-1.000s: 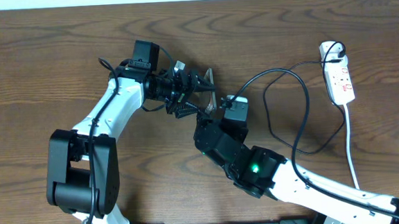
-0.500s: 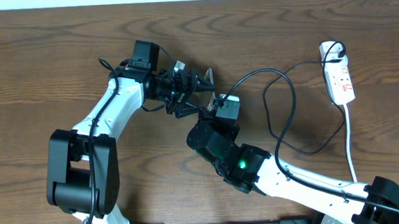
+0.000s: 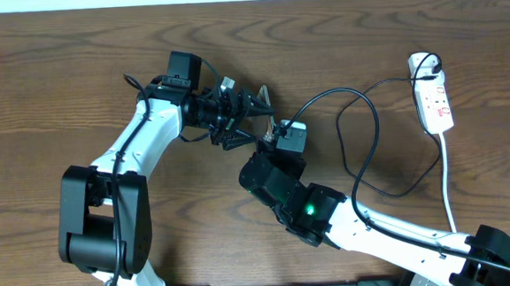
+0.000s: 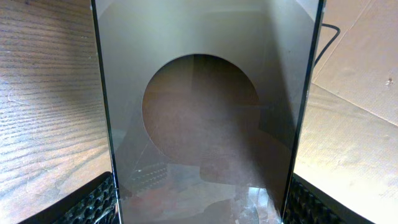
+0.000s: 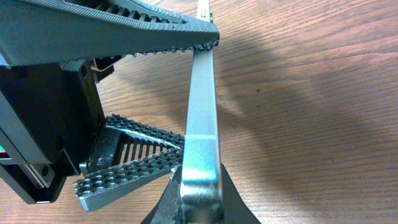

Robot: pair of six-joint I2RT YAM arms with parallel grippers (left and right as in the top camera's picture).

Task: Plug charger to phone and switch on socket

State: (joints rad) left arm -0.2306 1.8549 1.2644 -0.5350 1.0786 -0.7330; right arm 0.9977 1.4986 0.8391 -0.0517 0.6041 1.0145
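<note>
My left gripper [image 3: 257, 107] holds the phone [image 3: 267, 96] on edge above the table. In the left wrist view the glossy phone [image 4: 199, 112] fills the space between the ribbed pads [image 4: 93, 202]. The right wrist view shows the phone's silver edge [image 5: 202, 106], with its lower end right at my right gripper [image 5: 199, 214]. My right gripper [image 3: 275, 135] is shut on the phone's lower end. My right arm's own black cable [image 3: 341, 92] runs to its wrist camera. The plug tip is hidden. The arm's cable loops back along my right arm.
The socket's white cord [image 3: 448, 184] trails down toward the table's front right. The charger's black cable lies in a wide loop [image 3: 373, 184] between my right arm and the socket. My left gripper's fingers [image 5: 124, 28] cross close above my right gripper.
My right gripper moved a little left toward the phone's lower end and closed. The arm's own cable shifted left with it. The left arm and the phone stayed still.
</note>
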